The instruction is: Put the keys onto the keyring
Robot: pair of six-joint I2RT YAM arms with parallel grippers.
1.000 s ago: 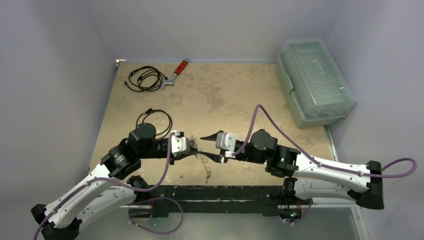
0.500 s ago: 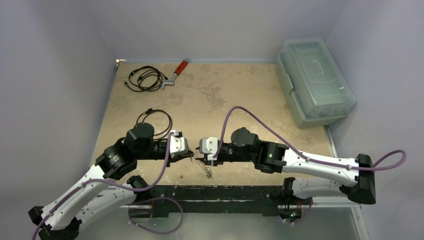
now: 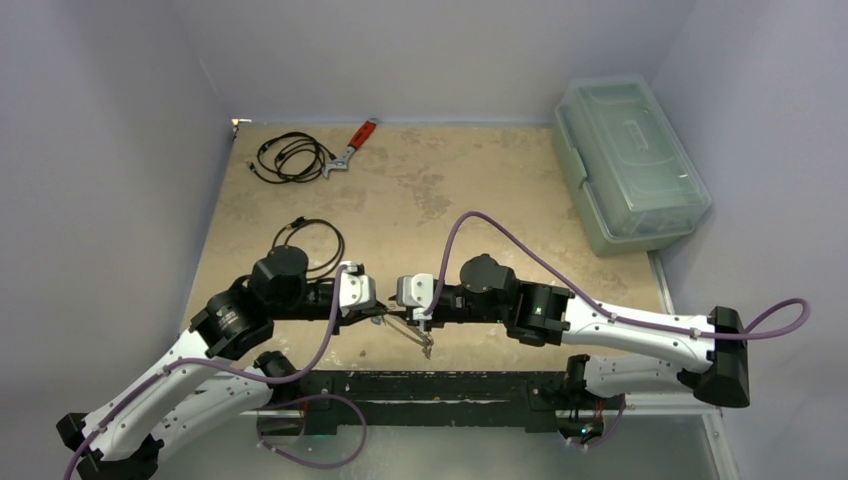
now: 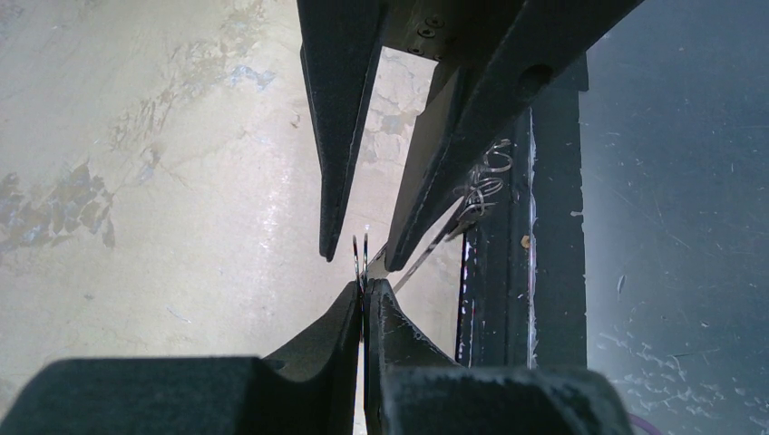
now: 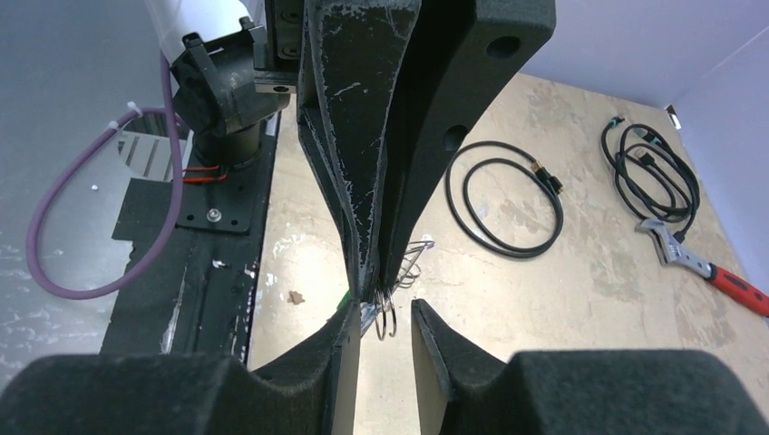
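Observation:
My left gripper (image 3: 378, 318) is shut on the keyring (image 3: 424, 338), whose thin grey wire dangles just above the near table edge. In the left wrist view my left gripper (image 4: 364, 286) pinches two thin metal rings (image 4: 359, 254) that stick out past its tips. My right gripper (image 3: 412, 322) faces it, open, with its fingers (image 4: 334, 136) on either side of those rings. In the right wrist view my right gripper (image 5: 383, 314) has the rings (image 5: 387, 319) in its gap. A green tag (image 5: 347, 300) and a small silver key (image 5: 366, 316) lie against its left finger. The other keys are hidden.
Two coiled black cables (image 3: 312, 240) (image 3: 290, 157) lie at the left and far left. A red-handled wrench (image 3: 352, 147) lies by the back wall. A clear lidded box (image 3: 630, 165) stands at the far right. A black rail (image 3: 440, 385) runs along the near edge.
My right arm has swung left until its fingers straddle the rings held by the left gripper, and its jaws have narrowed. The left gripper has stayed shut and shifted slightly.

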